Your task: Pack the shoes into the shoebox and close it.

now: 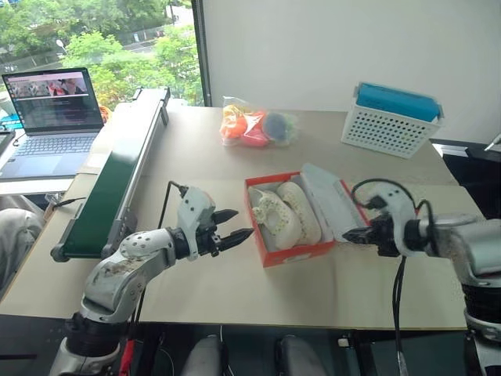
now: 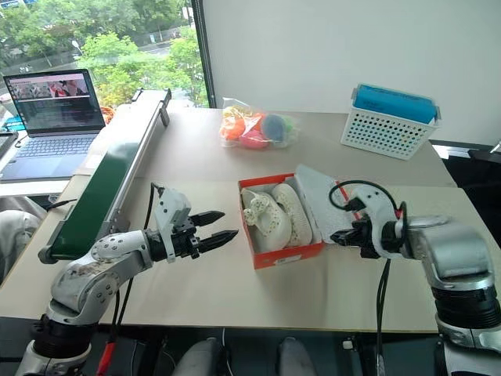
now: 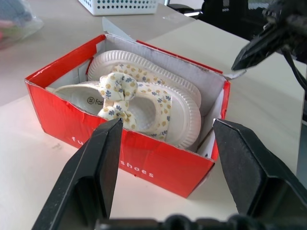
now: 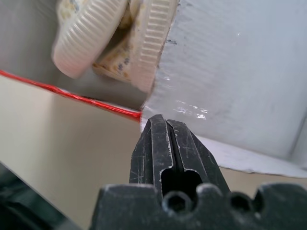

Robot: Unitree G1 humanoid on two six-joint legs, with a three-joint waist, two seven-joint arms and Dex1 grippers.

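The red shoebox (image 1: 297, 252) stands open at the table's middle. Both cream shoes (image 1: 286, 213) lie inside it, side by side; the nearer one has a bow (image 3: 117, 91). Its pale lid (image 1: 333, 200) lies folded back to the right. My left gripper (image 1: 241, 222) hovers open just left of the box, pointing at its red side wall (image 3: 144, 163), with nothing between its fingers (image 3: 91, 177). My right gripper (image 1: 348, 233) is shut and empty, its tip at the near edge of the lid (image 4: 240, 72), close to the box's corner.
A green conveyor belt (image 1: 117, 172) runs along the table's left side, with a laptop (image 1: 51, 110) beyond it. A bag of colourful toys (image 1: 258, 125) lies behind the box. A white perforated basket (image 1: 391, 121) stands at the back right.
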